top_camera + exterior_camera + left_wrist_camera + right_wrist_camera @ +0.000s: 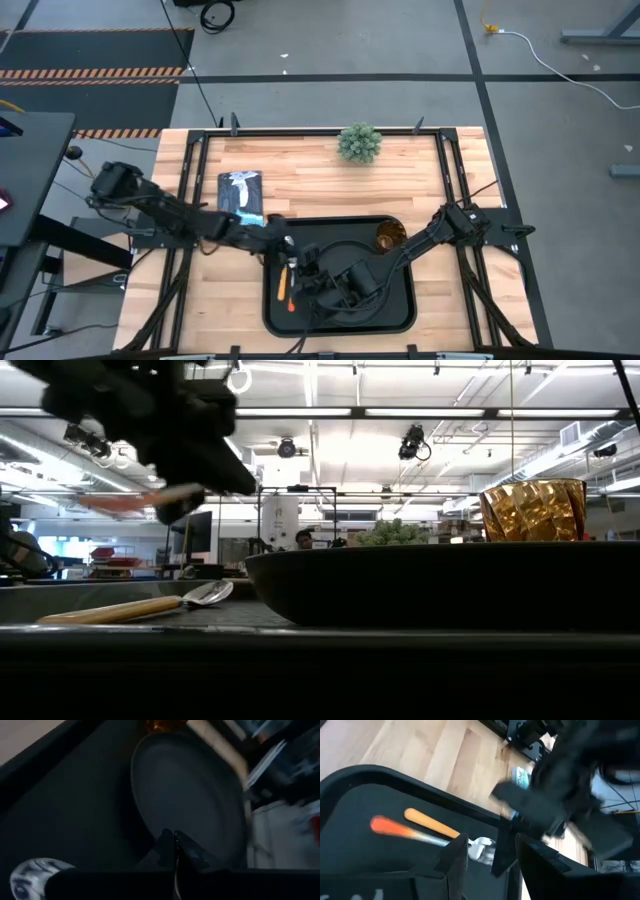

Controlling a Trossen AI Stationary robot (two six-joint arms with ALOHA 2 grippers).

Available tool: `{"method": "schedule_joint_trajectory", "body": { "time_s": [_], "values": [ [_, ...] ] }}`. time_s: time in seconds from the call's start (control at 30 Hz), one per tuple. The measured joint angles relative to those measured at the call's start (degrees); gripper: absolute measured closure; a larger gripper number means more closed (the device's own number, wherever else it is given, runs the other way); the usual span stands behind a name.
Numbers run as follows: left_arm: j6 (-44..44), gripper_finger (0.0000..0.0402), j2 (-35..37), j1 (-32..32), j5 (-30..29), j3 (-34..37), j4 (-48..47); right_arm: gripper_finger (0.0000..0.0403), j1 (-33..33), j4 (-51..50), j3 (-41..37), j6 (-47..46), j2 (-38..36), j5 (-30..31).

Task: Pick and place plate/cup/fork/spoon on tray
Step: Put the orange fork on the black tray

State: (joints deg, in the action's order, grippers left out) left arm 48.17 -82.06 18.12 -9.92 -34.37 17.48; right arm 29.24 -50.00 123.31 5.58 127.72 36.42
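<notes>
Butcher-block table [320, 180] is seen centre frame in the high view, on a grey concrete floor with hazard striping at upper left. A small green plant [360, 143] is set at the table's upper edge; a blue-white packet [241, 191] lies left of centre. Ceiling strip lights and a distant person are seen in the low view.

The tray [400, 310] is placed at lower centre of the table. The plate [440, 585] is on the tray, lower right part; the cup [389, 237] is at the tray's upper right corner, on the tray. The spoon [140, 606], with a pale orange handle and silver bowl, is laid flat on the tray's left side.

Left gripper [292, 258] is positioned over the tray's left edge and is closed on the fork [140, 500], which is held level, clear above the tray, orange handle blurred. Left arm is stretched in from the upper left, low and nearly straight.

Right gripper [487, 852] is located over the tray's middle, beside the plate; fingers are parted moderately, nothing is held between them. Right arm is angled in from the right edge, elbow raised, wrist folded down toward the tray.
</notes>
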Motion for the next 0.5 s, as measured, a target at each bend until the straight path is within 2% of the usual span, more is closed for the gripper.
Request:
{"method": "schedule_joint_trajectory", "body": {
  "time_s": [0.2,0.5],
  "values": [
    [-3.9,0.0398,-7.1,-2.9,3.0,-6.1,-3.0,0.0229,0.7,1.6,0.0,0.9,0.0,0.0],
    [-4.1,0.0398,-13.1,-5.5,7.4,-6.6,-2.3,0.0229,0.7,2.1,-0.1,0.7,0.0,-2.0]
  ]
}}
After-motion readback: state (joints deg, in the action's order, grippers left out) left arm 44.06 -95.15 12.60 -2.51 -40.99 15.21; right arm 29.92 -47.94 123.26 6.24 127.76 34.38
